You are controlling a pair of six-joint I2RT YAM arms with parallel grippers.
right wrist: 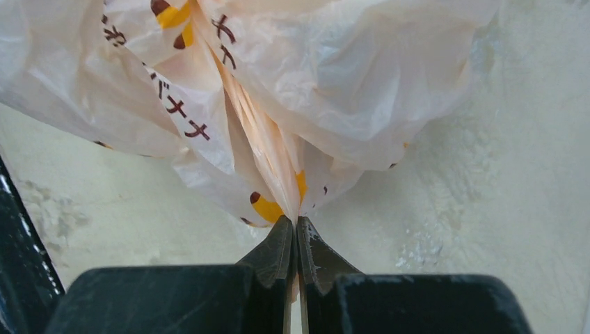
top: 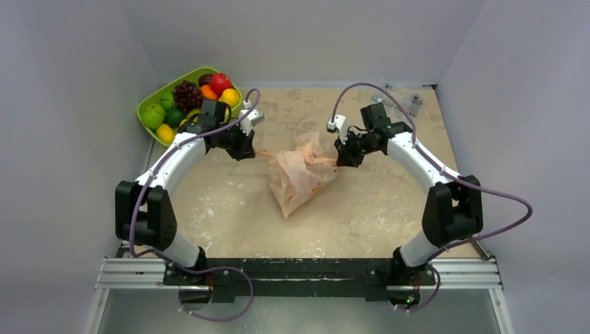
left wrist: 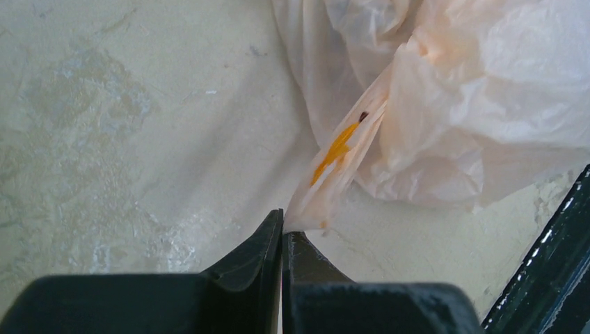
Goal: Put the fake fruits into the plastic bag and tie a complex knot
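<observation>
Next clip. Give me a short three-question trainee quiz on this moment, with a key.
1. True or false: the left end effector and the right end effector are each shut on the plastic bag.
2. The visible fake fruits lie: A in the bag, B in the green tray, C scattered on the table.
3. Which end effector is nearer the tray?
Key: 1 true; 2 B; 3 the left.

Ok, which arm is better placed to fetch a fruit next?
Left, probably: the lime-green tray of fake fruits sits just beyond the left gripper; the right gripper is across the plastic bag.
</observation>
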